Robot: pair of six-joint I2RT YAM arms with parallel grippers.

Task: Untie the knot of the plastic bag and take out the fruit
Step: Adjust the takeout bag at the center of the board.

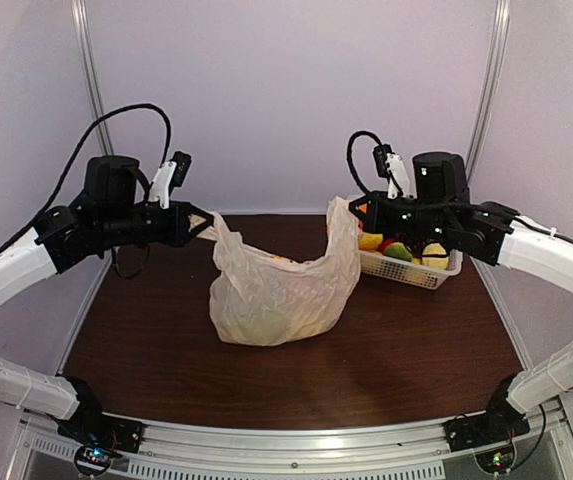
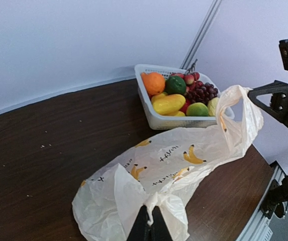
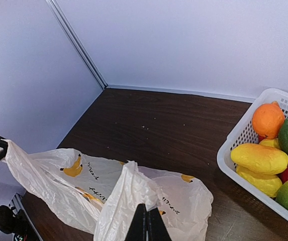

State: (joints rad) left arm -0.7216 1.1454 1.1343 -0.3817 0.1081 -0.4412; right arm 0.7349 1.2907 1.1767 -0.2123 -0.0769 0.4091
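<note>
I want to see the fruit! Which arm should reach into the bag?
Probably the right. Both grippers pinch handles of the plastic bag, so one must let go; the right gripper hangs beside the basket, while the left gripper can hold it open.

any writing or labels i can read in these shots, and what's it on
plastic bag: short lines of dark print beside the banana drawings, too small and blurred to read in any view
basket: no writing visible
Nothing else in the three views carries legible words, numbers or brand marks.
</note>
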